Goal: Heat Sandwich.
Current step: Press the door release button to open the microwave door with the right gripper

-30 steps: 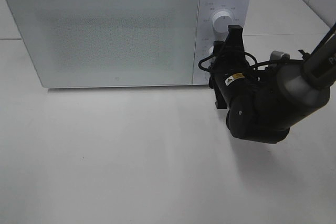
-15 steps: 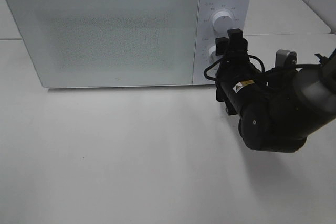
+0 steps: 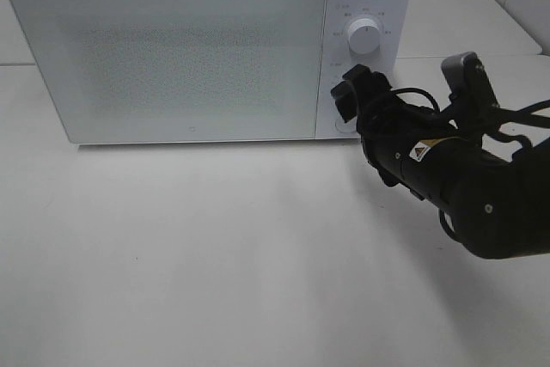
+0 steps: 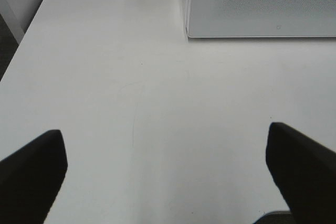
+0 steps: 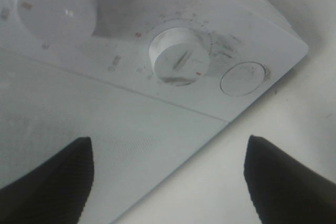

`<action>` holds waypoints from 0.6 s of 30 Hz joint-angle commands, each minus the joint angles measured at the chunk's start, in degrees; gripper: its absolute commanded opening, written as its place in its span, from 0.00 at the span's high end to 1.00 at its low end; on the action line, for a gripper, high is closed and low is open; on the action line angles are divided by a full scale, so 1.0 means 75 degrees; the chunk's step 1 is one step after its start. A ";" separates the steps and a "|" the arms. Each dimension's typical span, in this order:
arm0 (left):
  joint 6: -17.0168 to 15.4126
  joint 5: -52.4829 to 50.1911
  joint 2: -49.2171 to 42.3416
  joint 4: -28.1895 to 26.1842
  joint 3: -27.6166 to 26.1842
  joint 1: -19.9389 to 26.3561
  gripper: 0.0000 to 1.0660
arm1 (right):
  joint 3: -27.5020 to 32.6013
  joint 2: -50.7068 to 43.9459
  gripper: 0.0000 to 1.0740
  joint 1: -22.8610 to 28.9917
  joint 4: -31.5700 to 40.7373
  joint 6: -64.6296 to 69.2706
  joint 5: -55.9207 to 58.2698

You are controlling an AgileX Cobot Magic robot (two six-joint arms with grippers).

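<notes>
Both fingers [image 5: 47, 182] of the right gripper [image 3: 354, 94] (spread apart) face the microwave's [image 3: 172, 49] lower dial [image 5: 178, 59].

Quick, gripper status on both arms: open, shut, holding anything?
Left gripper: open, empty, above the white table.
Right gripper: open, empty, facing the lower round dial of the white microwave.

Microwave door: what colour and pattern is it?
The microwave door is white with a fine grey dotted mesh, best seen in the exterior high view.
</notes>
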 commanded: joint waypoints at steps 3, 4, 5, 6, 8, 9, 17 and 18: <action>-0.0031 -0.0084 -0.0153 0.0000 0.0008 -0.0038 0.08 | 0.0015 -0.0871 0.29 0.0015 -0.0466 -0.2307 0.1642; -0.0031 -0.0084 -0.0153 0.0000 0.0008 -0.0038 0.08 | 0.0015 -0.1016 0.29 0.0015 -0.0466 -0.2765 0.1971; -0.0031 -0.0084 -0.0153 0.0000 0.0008 -0.0038 0.08 | 0.0015 -0.1131 0.29 0.0015 -0.0466 -0.3147 0.2299; -0.0031 -0.0084 -0.0153 0.0000 0.0008 -0.0038 0.08 | 0.0015 -0.1390 0.29 0.0015 -0.0458 -0.3965 0.2888; -0.0031 -0.0084 -0.0153 0.0000 0.0008 -0.0038 0.08 | 0.0015 -0.1490 0.29 0.0015 -0.0458 -0.4370 0.3201; -0.0031 -0.0084 -0.0153 0.0000 0.0008 -0.0038 0.08 | 0.0015 -0.1604 0.29 0.0015 -0.0458 -0.4752 0.3507; -0.0031 -0.0084 -0.0153 0.0000 0.0008 -0.0038 0.08 | 0.0015 -0.2200 0.29 0.0015 -0.0458 -0.6868 0.5485; -0.0031 -0.0084 -0.0153 0.0000 0.0008 -0.0038 0.08 | 0.0015 -0.2269 0.29 0.0015 -0.0458 -0.7051 0.5714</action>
